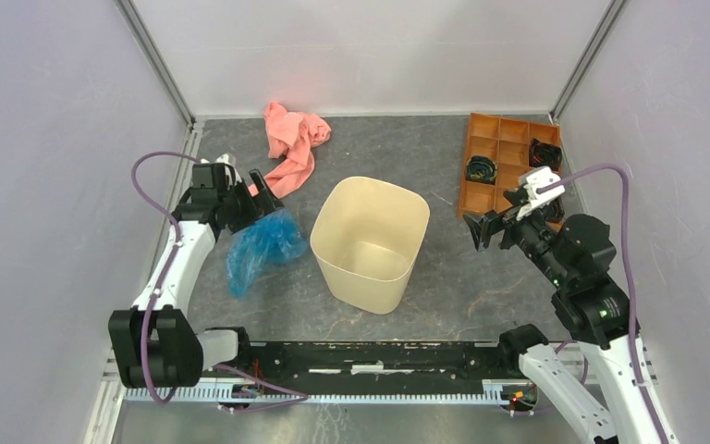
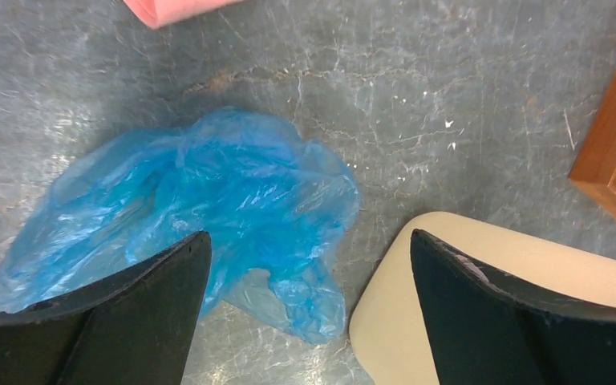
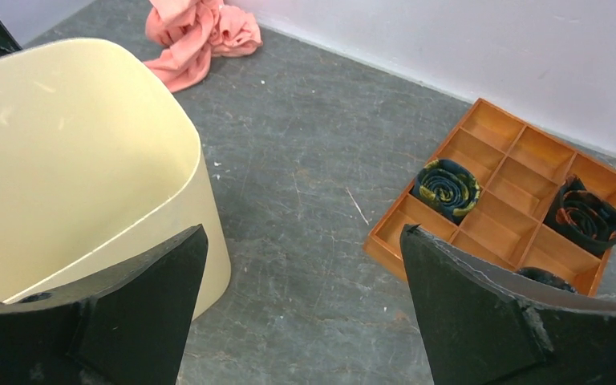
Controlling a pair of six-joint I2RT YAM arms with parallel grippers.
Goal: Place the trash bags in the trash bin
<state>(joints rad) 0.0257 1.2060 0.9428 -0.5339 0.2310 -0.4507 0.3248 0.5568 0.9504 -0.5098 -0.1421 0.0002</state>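
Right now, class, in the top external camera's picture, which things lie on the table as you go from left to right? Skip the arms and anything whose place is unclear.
Crumpled translucent blue plastic bag → cream-beige plastic bin with a rounded-square rim → orange compartment tray. The pink-salmon cloth is left out: it overlaps the bag's span.

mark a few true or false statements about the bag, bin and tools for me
1. The crinkly blue plastic bag lies beside the cream plastic bin. True.
2. The bag is inside the bin. False: it lies outside, to the left of it.
3. The left tool is open above the bag. True.
4. The right tool grips the pink cloth. False: the right tool is open and empty, far from the crumpled pink cloth.
5. The orange compartment tray holds dark rolled items. True.
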